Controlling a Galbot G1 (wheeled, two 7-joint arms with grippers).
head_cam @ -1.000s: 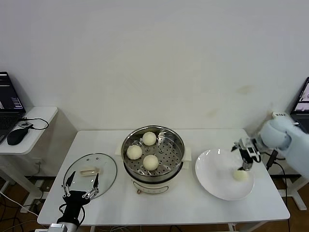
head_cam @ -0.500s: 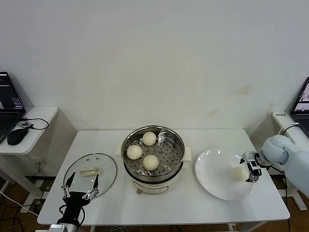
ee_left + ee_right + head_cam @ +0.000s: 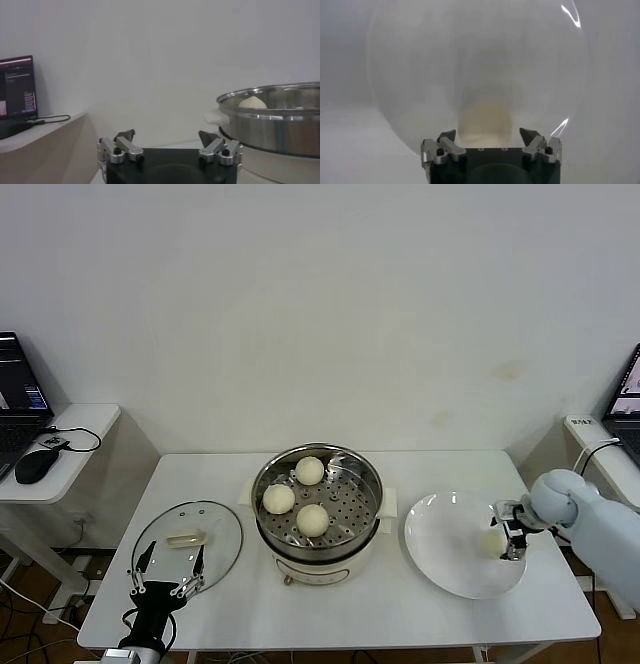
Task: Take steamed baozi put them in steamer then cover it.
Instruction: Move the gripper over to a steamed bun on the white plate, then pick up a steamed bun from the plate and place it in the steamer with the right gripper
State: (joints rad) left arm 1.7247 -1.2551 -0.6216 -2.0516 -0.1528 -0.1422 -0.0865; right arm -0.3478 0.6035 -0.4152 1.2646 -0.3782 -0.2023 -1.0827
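The white rectangular tabletop [image 3: 420,609] is being occupied by the round shiny steel steamer [image 3: 317,502] — three cream-white round baozi [image 3: 312,519] inside. The clear glass cover [image 3: 187,543] is lying flat at its left. On the round white plate [image 3: 445,569], the fourth baozi [image 3: 491,540] is being straddled by the right gripper [image 3: 503,536], fingers spread — not touching. The left gripper [image 3: 165,567] is being held beside the cover, fingers spread.

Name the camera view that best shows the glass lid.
Head view: the cover lies flat on the table, whole, left of the steamer. Neither wrist view shows it.
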